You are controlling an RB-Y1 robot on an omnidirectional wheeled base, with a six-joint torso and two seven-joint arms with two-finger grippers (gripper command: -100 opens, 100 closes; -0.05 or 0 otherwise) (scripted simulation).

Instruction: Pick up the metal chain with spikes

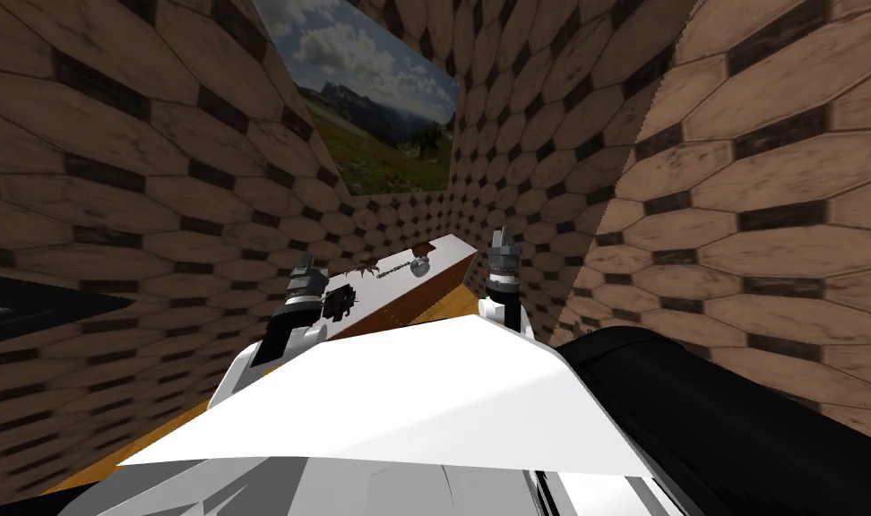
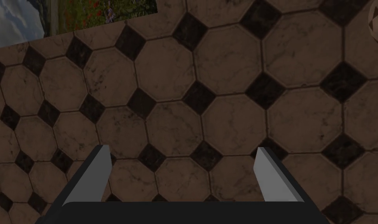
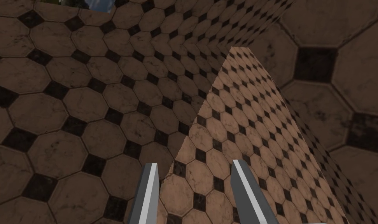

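Lying on table (image 1: 446,254), head view: spiked chain (image 1: 398,269)

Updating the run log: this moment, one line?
left gripper: open, empty | right gripper: open, empty | spiked chain: on table, untouched

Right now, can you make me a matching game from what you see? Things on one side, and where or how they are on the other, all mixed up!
Things:
1. chain
2. black spiky thing
3. landscape picture
4. left gripper

Clues:
A. open, holding nothing
B. hangs on the tiled wall
C. on the white tabletop, close by the left gripper
D. farther along the tabletop, with a spiked ball at one end

Pairs: 1-D, 2-C, 3-B, 4-A.
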